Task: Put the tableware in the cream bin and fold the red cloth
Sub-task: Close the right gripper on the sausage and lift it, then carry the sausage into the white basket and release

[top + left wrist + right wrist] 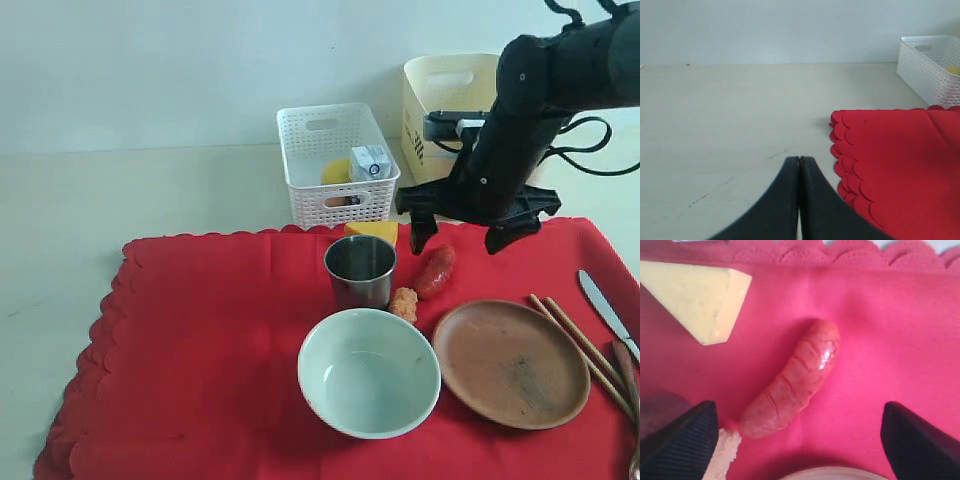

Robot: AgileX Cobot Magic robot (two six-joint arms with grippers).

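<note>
Pale tabletop (pixel 120 190) carries the red cloth (pixel 200 340), with bowl (pixel 368 372), steel cup (pixel 360 270), plate (pixel 510 362), chopsticks (pixel 580 345) and knife (pixel 605 305) on it and the cream bin (pixel 445 100) behind. Right gripper (pixel 458 240) hangs spread wide over the sausage (pixel 436 271); left gripper (pixel 799 170), fingers pressed together, hovers beside the cloth's edge.

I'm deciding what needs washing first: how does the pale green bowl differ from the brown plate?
The pale greenish-white bowl is deep; the round terracotta-brown plate is shallow and nearly flat. The bowl looks clean inside; the plate carries dark smudges. Both sit upright and empty on the red cloth.
</note>
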